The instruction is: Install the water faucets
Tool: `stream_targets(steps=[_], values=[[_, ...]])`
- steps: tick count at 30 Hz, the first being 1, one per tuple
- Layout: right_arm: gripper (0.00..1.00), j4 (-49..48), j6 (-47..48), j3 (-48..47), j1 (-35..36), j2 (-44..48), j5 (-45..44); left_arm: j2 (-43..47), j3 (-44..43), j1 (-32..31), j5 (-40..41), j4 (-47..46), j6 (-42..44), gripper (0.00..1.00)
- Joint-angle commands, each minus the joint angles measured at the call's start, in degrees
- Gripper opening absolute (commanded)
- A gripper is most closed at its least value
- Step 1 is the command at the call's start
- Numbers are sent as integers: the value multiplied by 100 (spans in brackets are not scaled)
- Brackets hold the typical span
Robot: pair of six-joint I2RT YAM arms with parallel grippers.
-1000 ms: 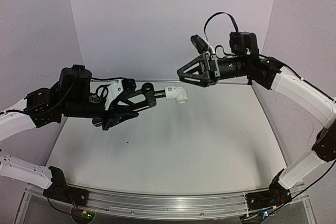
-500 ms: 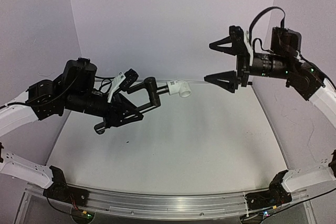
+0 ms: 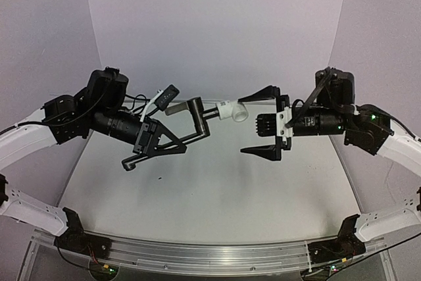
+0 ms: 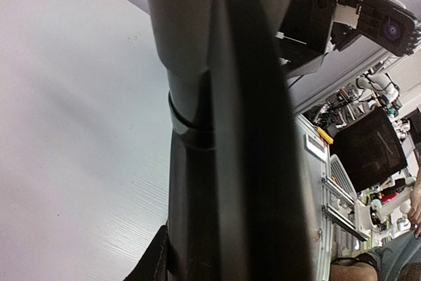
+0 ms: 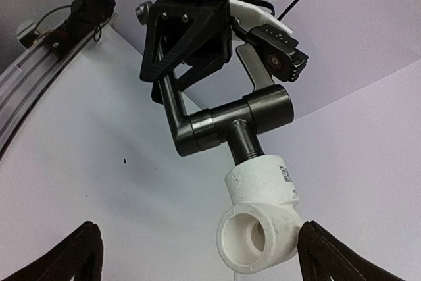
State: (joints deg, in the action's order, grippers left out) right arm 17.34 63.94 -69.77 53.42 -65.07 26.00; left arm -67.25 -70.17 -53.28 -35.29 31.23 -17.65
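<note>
I see the left gripper (image 3: 174, 123) pinching the slim black metal pipe (image 3: 200, 118) by its rear part. The small white plastic elbow fitting (image 3: 233, 110) sits on the pipe's other end, just past the bent crank, in the air above the white table (image 3: 217, 189). The right gripper (image 3: 245, 125) stands to the right of the fitting with its jaws spread wide; in its wrist view the fitting lies between the two fingertips (image 5: 82, 248), open hole toward the camera, and one fingertip is very near it, but I cannot tell if it touches.
</note>
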Motion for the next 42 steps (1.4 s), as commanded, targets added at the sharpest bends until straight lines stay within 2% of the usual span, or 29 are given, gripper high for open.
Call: stream_targets(steps=[1,5,7,16,18,21,25,29,36,42], values=[[98,-566,770,-43,14,30,-249,-138,-536,27,-1141,-730,-79,0],[97,-655,1087,7,27,20,-153,-481,-758,26,-1620,-480,-47,0],[93,-663,1157,0,40,-2,-139,-602,-824,28,-1787,-422,-30,0],[49,-614,1254,53,61,73,-45,-722,-943,28,-1850,-292,81,0],[42,-586,1078,5,57,68,4,-711,-978,28,-1782,-165,272,0],[29,-493,454,-183,62,-9,48,-591,-933,28,-1492,-119,553,0],[20,-363,-594,-443,60,-150,82,-338,-726,12,-1101,-242,974,0],[18,-49,-2231,-896,61,-454,197,-135,-538,-44,-539,-311,1527,0],[15,517,-4822,-1272,54,-903,816,298,-117,-233,1535,-237,2767,0],[7,607,-6223,-1546,-42,-1267,1681,811,482,-266,1782,-860,3586,0]])
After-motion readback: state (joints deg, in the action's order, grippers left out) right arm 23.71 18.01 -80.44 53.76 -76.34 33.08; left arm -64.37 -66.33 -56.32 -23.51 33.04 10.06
